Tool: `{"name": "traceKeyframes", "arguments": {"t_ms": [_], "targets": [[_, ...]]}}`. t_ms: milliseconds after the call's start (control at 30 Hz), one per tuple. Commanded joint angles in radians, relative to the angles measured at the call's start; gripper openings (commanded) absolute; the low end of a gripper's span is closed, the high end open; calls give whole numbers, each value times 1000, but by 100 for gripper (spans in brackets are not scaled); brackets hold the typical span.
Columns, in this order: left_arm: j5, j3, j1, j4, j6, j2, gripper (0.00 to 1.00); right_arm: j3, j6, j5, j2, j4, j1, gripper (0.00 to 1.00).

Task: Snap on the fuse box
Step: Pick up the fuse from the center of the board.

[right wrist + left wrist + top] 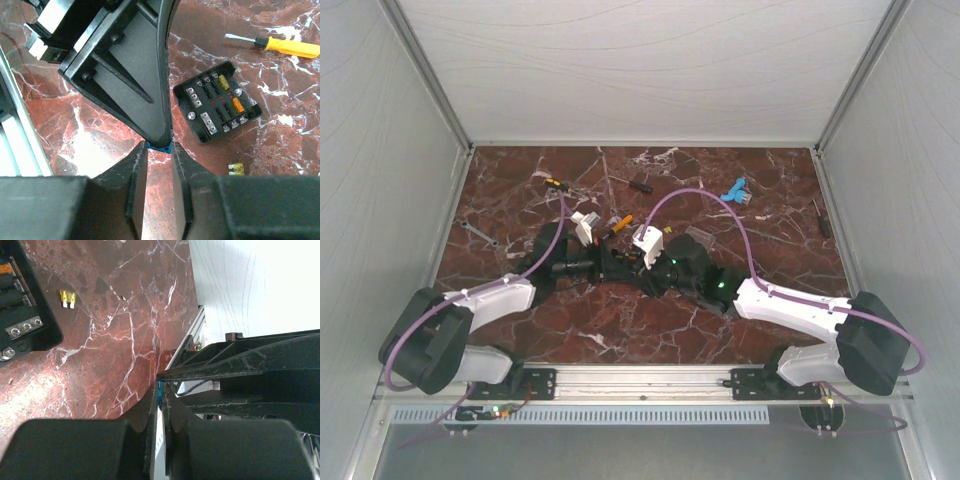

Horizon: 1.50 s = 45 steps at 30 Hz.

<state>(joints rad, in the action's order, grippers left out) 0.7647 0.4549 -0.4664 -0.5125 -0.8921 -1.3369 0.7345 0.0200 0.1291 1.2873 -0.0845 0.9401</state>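
Fuse box [30, 315]: cut off at 10 o'clock, left wrist view.
Screwdriver [285, 46]: handle cut off at 2 o'clock, right wrist view.
Blue fuse [160, 147]: only a sliver shows.

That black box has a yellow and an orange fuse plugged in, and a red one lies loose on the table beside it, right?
Nearly. The fuse box does hold a yellow and an orange fuse, but the loose fuse lying beside it on the table is yellow, not red. The right wrist view shows it.
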Motion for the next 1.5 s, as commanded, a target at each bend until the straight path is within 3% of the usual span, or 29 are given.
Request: {"name": "traceKeyframes", "arguments": {"t_ms": [0, 133, 300, 467, 667, 833, 1467], "targets": [[-15, 21, -8, -35, -11, 57, 0, 10, 21, -8, -14, -64, 3, 24], [-51, -21, -8, -85, -47, 111, 0, 14, 84, 39, -48, -67, -20, 39], [-115, -79, -8, -179, -115, 208, 0, -22, 242, 132, -140, -130, -78, 46], [-186, -140, -8, -283, -197, 322, 0, -109, 484, 224, -229, -304, -170, 51], [-239, -216, -9, -500, -323, 395, 0, -196, 752, 279, -249, -519, -220, 49], [-268, -254, -25, -650, -407, 400, 0, -226, 864, 285, -228, -640, -220, 43], [-348, -247, -119, -774, -413, 355, 0, -216, 936, 231, -171, -750, -161, 28]]}}
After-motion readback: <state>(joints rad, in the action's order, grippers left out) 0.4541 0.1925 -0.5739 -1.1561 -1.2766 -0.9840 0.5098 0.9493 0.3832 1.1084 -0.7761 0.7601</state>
